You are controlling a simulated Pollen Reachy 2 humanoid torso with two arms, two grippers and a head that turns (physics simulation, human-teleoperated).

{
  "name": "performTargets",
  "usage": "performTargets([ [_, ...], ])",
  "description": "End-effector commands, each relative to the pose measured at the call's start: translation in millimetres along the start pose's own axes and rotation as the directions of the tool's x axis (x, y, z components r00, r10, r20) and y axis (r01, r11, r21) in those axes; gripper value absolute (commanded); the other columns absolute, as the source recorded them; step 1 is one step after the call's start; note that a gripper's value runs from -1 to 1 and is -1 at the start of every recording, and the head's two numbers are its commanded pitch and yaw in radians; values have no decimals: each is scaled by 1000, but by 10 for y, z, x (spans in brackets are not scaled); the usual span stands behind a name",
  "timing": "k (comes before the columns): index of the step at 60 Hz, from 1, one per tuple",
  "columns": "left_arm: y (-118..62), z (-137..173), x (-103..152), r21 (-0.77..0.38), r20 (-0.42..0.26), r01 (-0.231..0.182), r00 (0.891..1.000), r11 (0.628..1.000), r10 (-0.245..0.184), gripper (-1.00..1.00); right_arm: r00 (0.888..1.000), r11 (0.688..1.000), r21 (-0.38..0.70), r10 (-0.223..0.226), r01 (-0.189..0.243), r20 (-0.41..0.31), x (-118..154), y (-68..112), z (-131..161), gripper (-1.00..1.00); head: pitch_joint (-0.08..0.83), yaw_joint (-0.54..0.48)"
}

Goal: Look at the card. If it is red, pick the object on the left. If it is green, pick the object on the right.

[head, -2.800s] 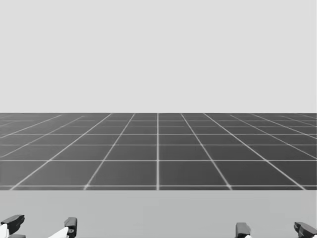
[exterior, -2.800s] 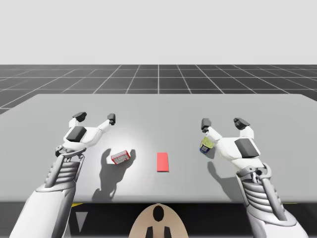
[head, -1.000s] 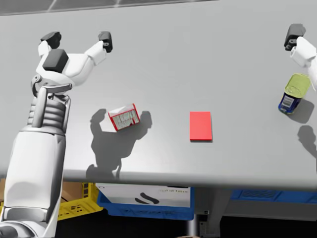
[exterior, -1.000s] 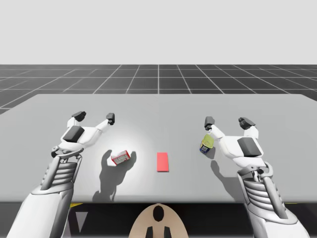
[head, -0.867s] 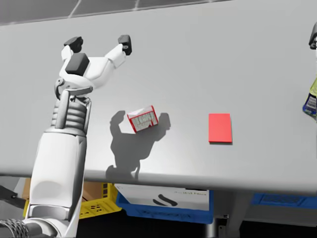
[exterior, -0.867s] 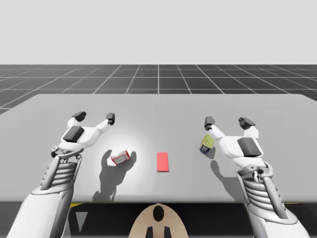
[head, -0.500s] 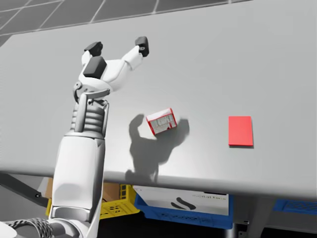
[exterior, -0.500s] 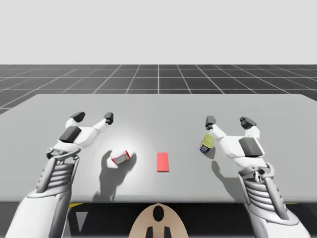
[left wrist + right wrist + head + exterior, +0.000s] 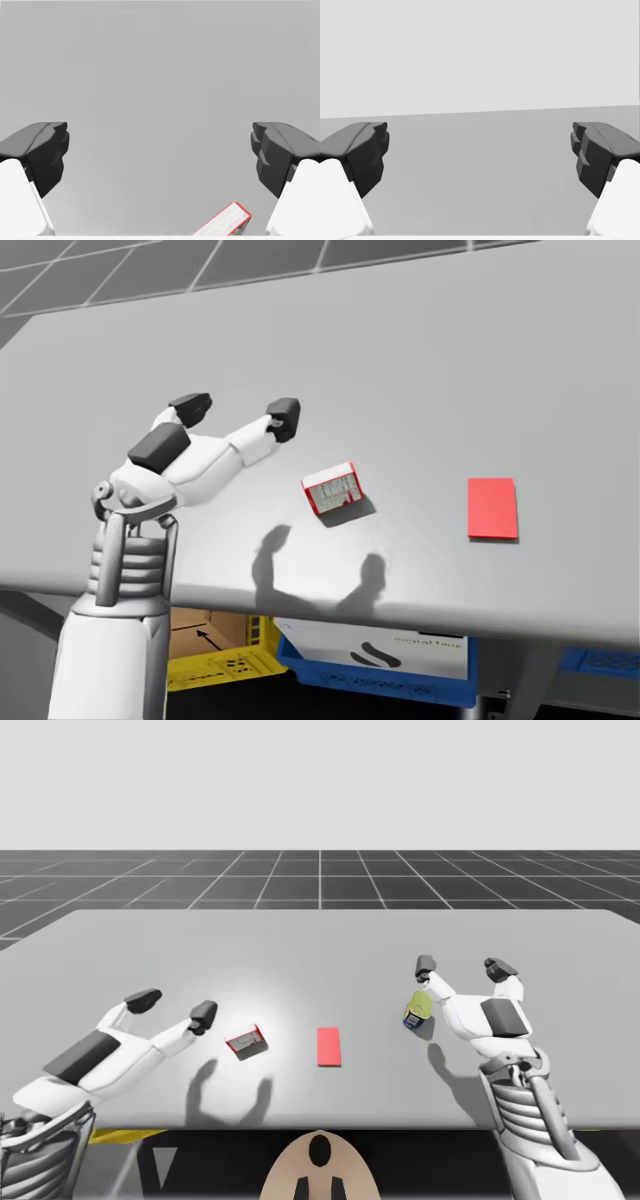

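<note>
The card (image 9: pixel 328 1046) is red and lies flat on the grey counter (image 9: pixel 320 940). Left of the card, near it but apart, lies a small red-and-white box (image 9: pixel 246 1041), turned askew to the card. Further left of the card, just past the box, hangs my left claw (image 9: pixel 173 1007), its fingers spread wide and holding nothing. The fingertip nearer the card is just beside the box and not touching it. In the left wrist view a corner of the box shows low beside one finger, with bare counter ahead between the two. Right of the card, further off than the box is, stands a small can (image 9: pixel 418 1010) with a yellow-green top and a blue side. My right claw (image 9: pixel 462 966) is also right of the card, beyond the can, spread wide and empty. The can sits close under the finger nearer the card, and whether they touch I cannot tell
</note>
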Motion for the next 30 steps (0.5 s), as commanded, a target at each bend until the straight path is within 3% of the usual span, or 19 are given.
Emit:
performTargets([
  [1, 16, 269, -213, -71, -68, 21, 997, 997, -26, -1000, 1000, 1000, -2, -14, 14, -5, -32, 31, 7, -1000, 732, 316],
  [11, 93, 248, -525, -111, -115, 25, 993, 993, -38, -1000, 1000, 1000, 0, -10, 10, -5, -41, 38, 7, -1000, 731, 316],
  [22, 141, 91, -827, -119, -178, 1, 984, 993, -23, -1000, 1000, 1000, 3, -8, 8, -6, -47, 48, 6, -1000, 728, 318],
  [30, 124, -64, -940, -156, -216, 17, 975, 988, -50, -1000, 1000, 1000, 4, -9, 9, -3, -46, 50, 6, -1000, 727, 315],
])
